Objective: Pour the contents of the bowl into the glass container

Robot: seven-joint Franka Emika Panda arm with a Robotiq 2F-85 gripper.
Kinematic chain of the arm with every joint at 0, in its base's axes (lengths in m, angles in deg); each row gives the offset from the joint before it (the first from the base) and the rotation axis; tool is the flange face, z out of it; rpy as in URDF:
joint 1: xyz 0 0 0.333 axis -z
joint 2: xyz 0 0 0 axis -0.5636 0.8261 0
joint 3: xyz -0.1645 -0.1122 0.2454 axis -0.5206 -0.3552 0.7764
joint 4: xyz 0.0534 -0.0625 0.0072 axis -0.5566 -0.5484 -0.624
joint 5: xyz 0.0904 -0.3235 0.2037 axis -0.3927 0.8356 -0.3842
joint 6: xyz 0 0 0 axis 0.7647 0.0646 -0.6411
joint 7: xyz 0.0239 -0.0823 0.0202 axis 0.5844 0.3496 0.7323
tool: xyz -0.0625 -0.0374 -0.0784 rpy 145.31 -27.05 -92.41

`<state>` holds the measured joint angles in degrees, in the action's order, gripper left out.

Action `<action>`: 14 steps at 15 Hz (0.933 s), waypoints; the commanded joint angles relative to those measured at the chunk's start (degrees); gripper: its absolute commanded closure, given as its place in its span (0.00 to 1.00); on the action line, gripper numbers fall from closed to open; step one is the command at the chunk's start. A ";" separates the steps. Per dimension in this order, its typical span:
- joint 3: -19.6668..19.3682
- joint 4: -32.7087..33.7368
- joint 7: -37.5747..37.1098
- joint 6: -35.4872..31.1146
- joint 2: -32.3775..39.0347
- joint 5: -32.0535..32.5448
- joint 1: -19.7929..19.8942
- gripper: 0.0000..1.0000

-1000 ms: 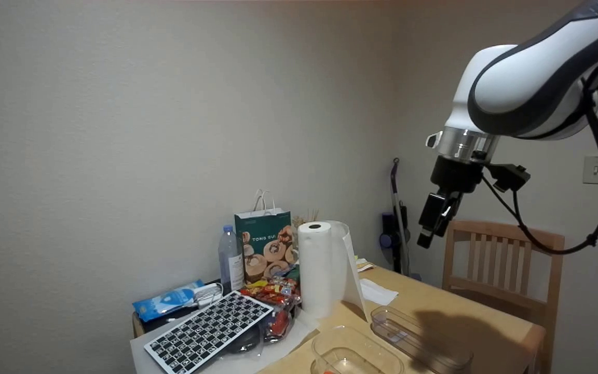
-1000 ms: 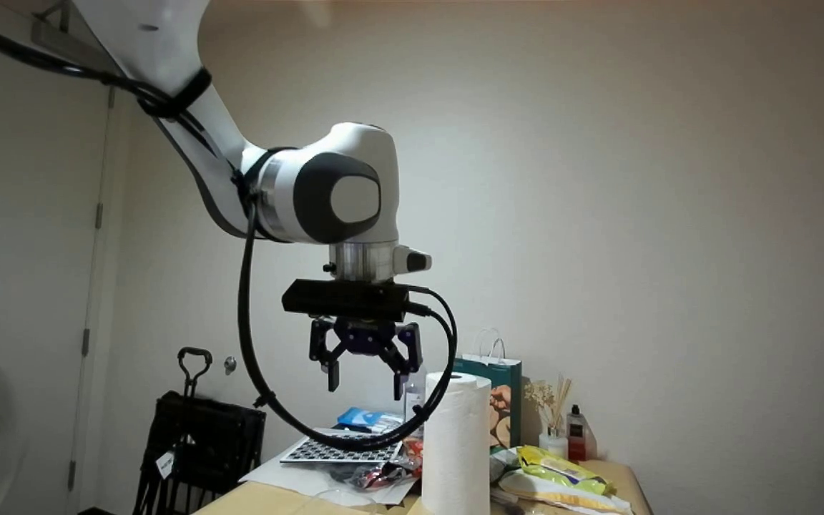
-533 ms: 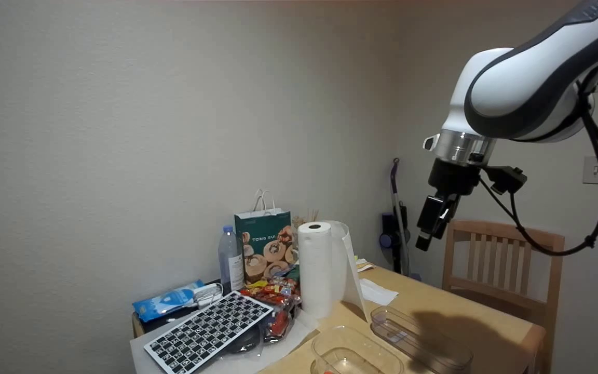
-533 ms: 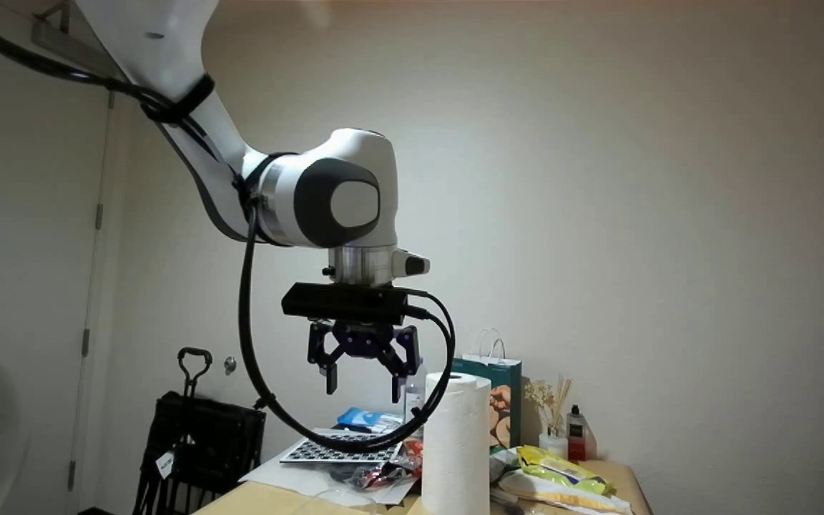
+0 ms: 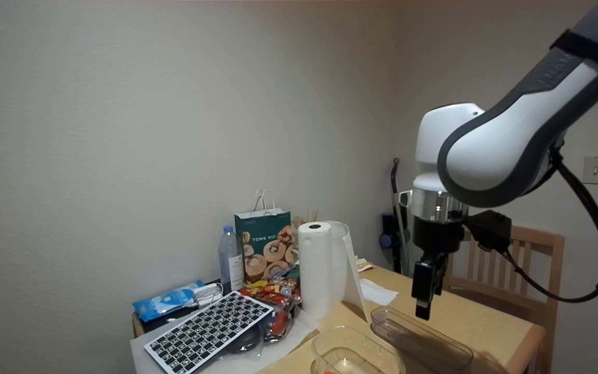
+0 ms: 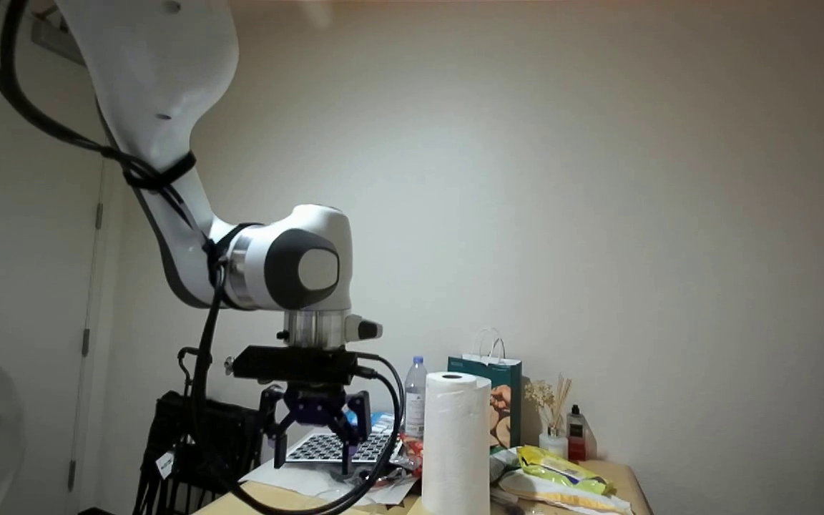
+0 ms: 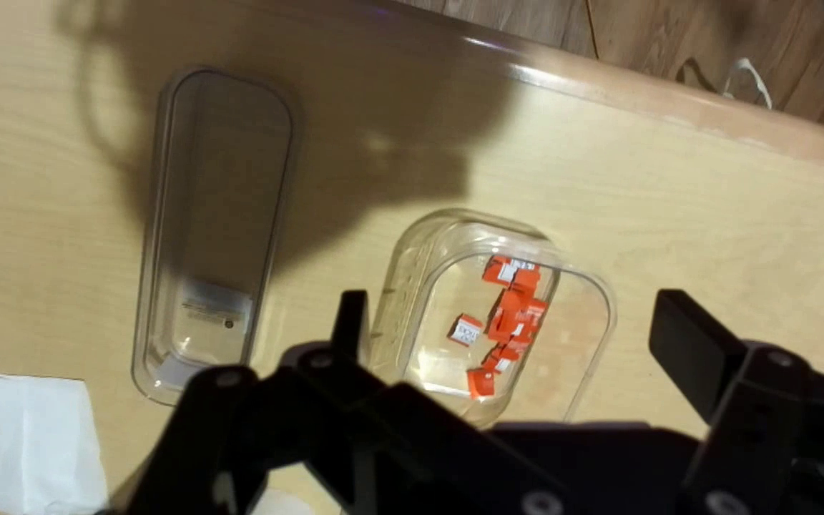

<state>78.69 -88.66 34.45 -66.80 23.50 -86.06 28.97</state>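
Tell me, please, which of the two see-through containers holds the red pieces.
The broad, squarish container; the wrist view shows red pieces inside it, whereas the long, narrow container shows none.

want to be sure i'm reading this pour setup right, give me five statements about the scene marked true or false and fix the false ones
1. Red packets lie in the clear tub. True.
2. The end effector is open. True.
3. It grips the tub's rim. False: it holds nothing, and the tub rests on the table.
4. A long clear dish sits beside the tub, with a gap between them. True.
5. The red packets are in the dish. False: the ones that show are all in the tub.
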 commanded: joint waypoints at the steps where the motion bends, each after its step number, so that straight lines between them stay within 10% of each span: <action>1: 1.63 0.07 0.20 -1.03 1.89 0.78 0.72 0.00; 7: 2.57 0.91 0.17 -2.79 5.89 2.33 0.82 0.00; 14: 6.02 4.26 -32.64 -8.71 17.65 32.79 6.76 0.00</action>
<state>83.92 -87.24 12.84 -73.09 35.15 -63.43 33.55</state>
